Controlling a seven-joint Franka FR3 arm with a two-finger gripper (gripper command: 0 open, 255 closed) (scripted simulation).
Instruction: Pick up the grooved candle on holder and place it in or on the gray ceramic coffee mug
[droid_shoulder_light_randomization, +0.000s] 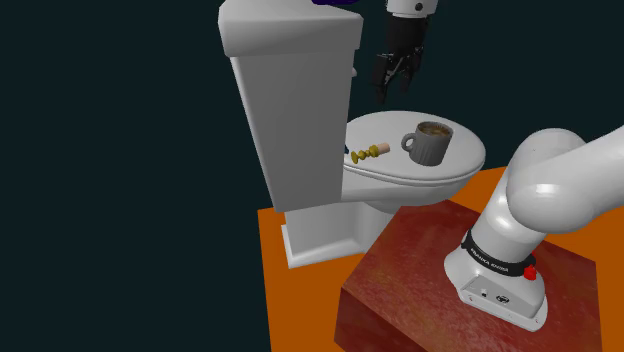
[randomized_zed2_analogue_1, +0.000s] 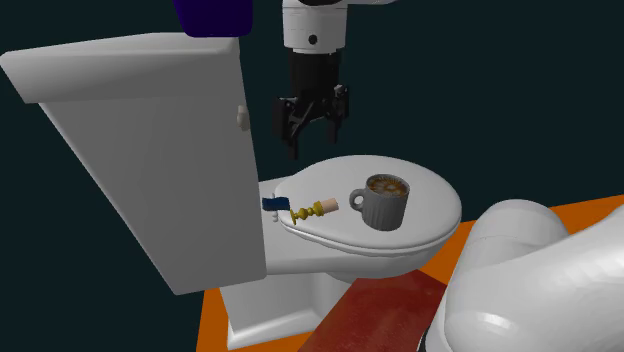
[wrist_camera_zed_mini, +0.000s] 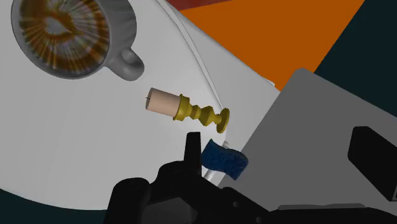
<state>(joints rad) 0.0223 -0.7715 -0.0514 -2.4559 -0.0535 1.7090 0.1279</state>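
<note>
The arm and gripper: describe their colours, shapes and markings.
The arm is glossy white, with thick rounded links. A dark band with small white lettering rings its lowest joint, and a small red spot sits beside it. The gripper is all black, two slim fingers under a white wrist cuff.

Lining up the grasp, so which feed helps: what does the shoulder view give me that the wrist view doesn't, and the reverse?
Shoulder view adds the fingers hanging apart above the white toilet lid, touching nothing, and the red-brown stand. Wrist view adds a close look down on the candle, its turned yellow holder and the blue thing beside the holder's foot. Both share the candle lying on its side on the lid, next to the grey mug with brown contents, its handle toward the candle.
</note>
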